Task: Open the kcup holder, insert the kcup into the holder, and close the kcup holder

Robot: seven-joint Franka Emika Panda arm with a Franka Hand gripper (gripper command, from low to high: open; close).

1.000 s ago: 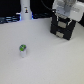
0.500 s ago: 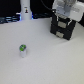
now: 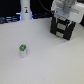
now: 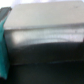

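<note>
The kcup (image 3: 22,49), a tiny white pod with a green top, stands alone on the pale table in the exterior view, toward that view's left. The kcup holder (image 3: 63,29) can't be made out in the exterior view. My gripper (image 3: 63,18), a black boxy unit, hangs at the right of that view, under the white arm. The wrist view is filled by a blurred surface of the holder (image 4: 47,40), silvery grey above and dark below, at very close range, with a teal strip (image 4: 2,45) along one edge.
A tall white bottle-like post (image 3: 25,9) stands at the back, left of my gripper in the exterior view. Dark clutter lines the back edge of the table (image 3: 45,60).
</note>
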